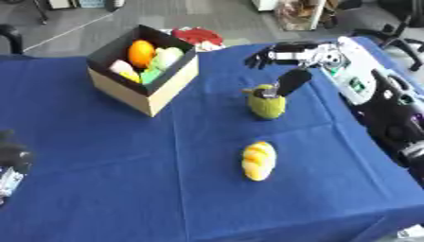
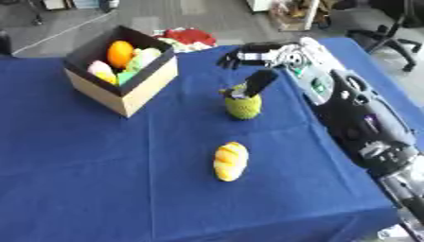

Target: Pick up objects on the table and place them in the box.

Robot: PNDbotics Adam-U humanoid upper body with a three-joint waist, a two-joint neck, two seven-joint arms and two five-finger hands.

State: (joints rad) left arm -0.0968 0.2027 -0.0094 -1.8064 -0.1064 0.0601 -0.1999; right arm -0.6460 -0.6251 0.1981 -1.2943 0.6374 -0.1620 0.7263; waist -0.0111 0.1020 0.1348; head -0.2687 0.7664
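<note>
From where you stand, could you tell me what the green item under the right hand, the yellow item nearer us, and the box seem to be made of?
Green item: probably plush or knitted fabric; matte, fuzzy, rounded outline.
Yellow item: likely the same soft fabric; matte, with padded ridges across it.
Box: looks like cardboard; flat tan walls, dark inside, sharp folded edges.
The right hand reaches a digit down to the green item's top.

Open desk, few obstacles

The box [image 1: 149,90] stands far left; bare desk [image 1: 99,179] surrounds the green toy [image 1: 267,106] and yellow toy [image 1: 258,161], which lie apart.
</note>
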